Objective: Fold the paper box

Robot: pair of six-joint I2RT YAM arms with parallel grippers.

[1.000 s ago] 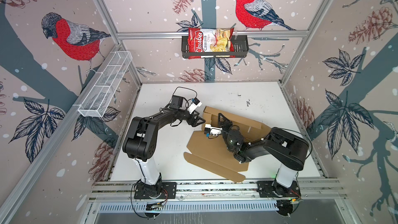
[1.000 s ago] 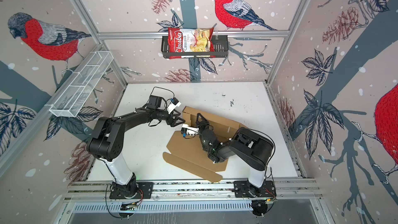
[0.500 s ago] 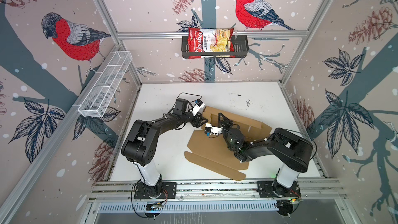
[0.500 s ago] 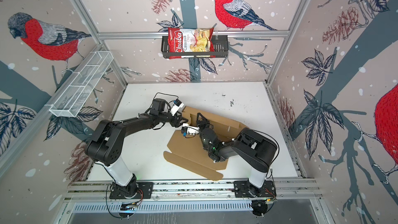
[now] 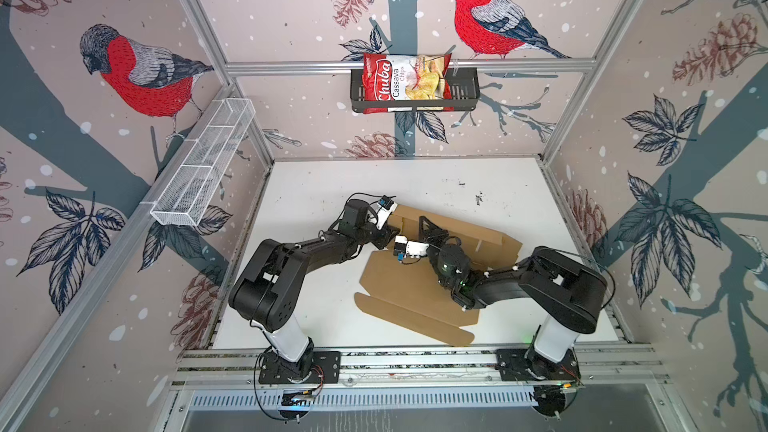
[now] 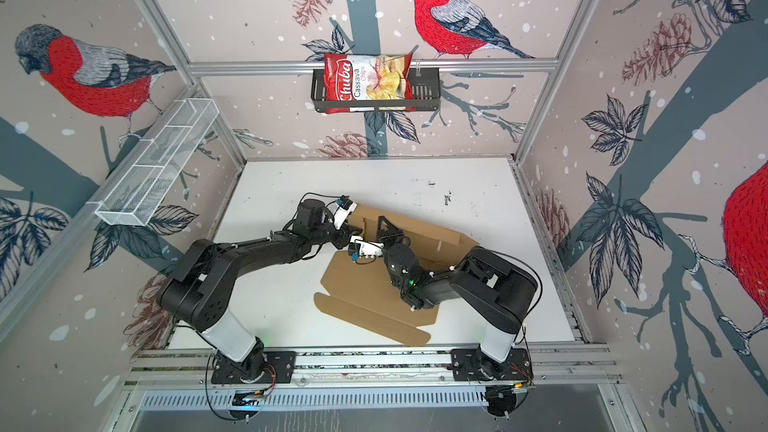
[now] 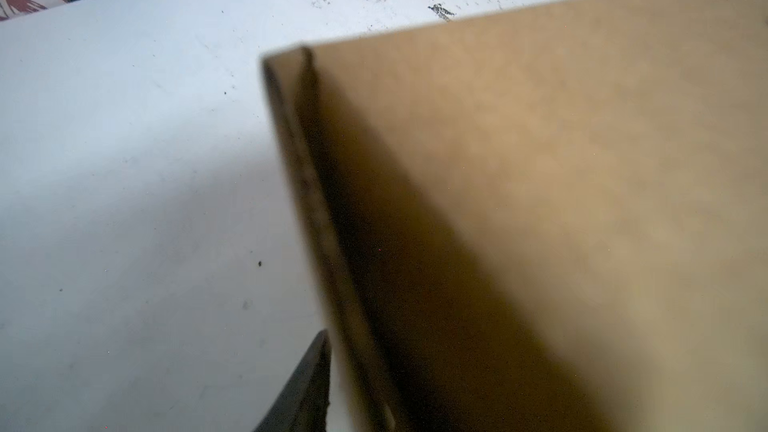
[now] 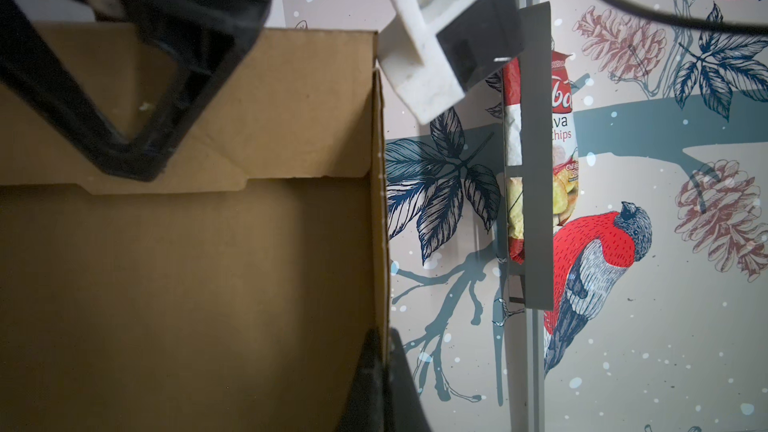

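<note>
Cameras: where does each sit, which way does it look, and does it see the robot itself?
Top views: paired, high above the front, looking down at the table; left arm, right arm and the paper box show.
Left wrist: on the left arm, looking along the box's raised flap toward the table; one finger shows.
Right wrist: on the right arm, facing the back wall; right gripper pinching the box wall, plus a left-arm finger.
Shared: box in all; chips bag in top and right-wrist views.
</note>
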